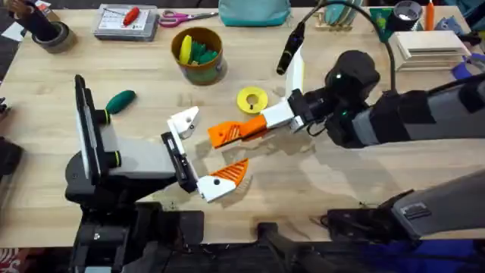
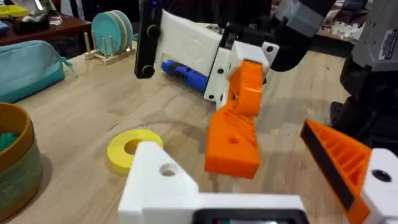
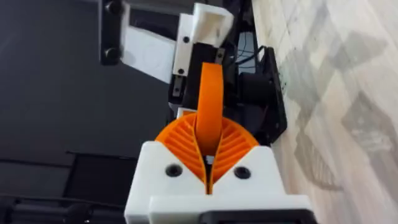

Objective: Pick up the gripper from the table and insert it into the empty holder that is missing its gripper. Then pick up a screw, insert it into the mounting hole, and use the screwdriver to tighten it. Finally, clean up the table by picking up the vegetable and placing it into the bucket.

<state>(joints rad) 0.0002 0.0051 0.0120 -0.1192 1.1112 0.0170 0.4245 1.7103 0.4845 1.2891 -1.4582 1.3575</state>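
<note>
Orange gripper [image 1: 227, 133] in right end effector [image 1: 241, 130]'s pinch

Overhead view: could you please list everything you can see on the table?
vegetable: 1, green, left side
bucket: 1, olive, far middle, yellow and green items inside
ring: 1, yellow, centre
screwdriver: 1, blue, behind right hand
pouch: 1, teal, far edge
scissors: 1, pink handles, far edge
gripper: 1, orange, in right hand
holder: 1, white, bare, on left hand
left hand: open, centre
right hand: shut on gripper
</note>
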